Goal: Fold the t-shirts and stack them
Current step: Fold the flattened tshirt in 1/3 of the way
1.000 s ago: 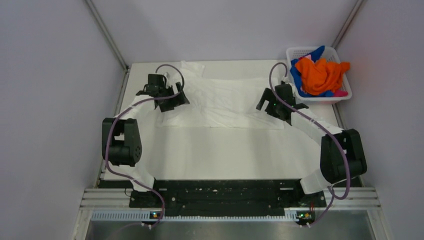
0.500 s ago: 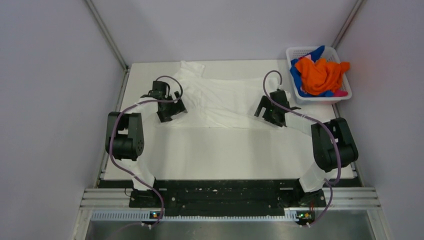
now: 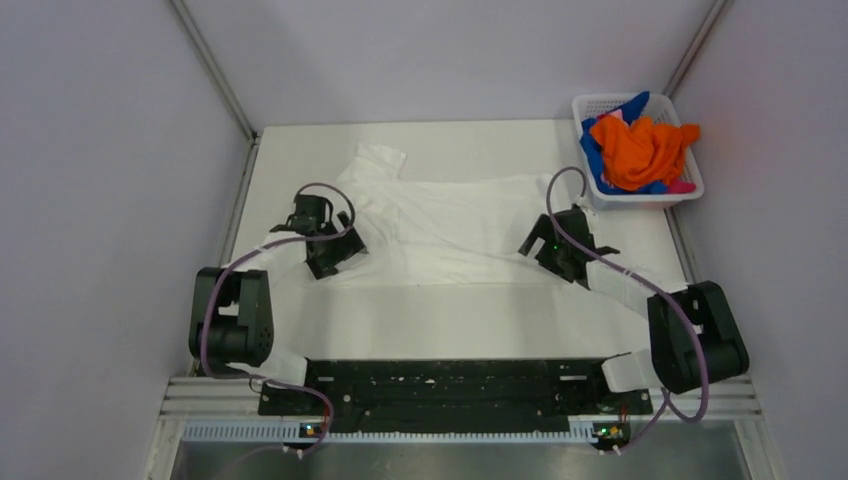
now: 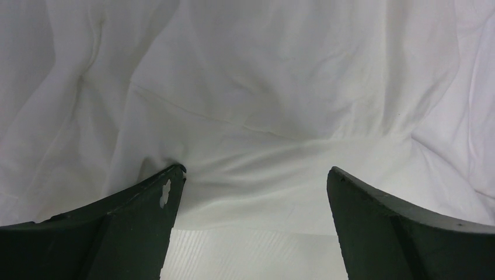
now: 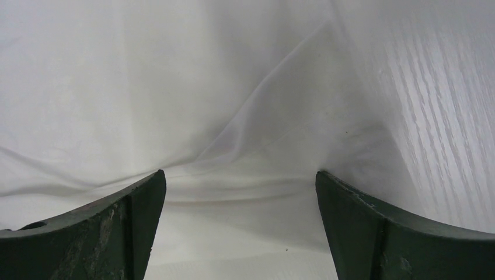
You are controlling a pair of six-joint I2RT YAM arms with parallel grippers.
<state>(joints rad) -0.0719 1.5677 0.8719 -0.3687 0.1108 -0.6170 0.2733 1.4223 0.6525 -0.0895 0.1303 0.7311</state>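
Your left gripper (image 4: 255, 170) and right gripper (image 5: 240, 174) are both spread wide, the white t-shirt (image 3: 440, 215) lying with its hem between each one's jaws; keep both open and drag the shirt toward the near edge

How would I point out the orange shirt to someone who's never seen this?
Find the table's far right corner, where a white lattice basket sits. The orange t-shirt is heaped on top, the only orange among blue cloth and pink cloth.

Top external: high above near edge, looking down on whole table (image 3: 450, 320). Both wrist views: very close, facing white t-shirt (image 3: 440, 215), apparently its near hem; cloth shared with top view.
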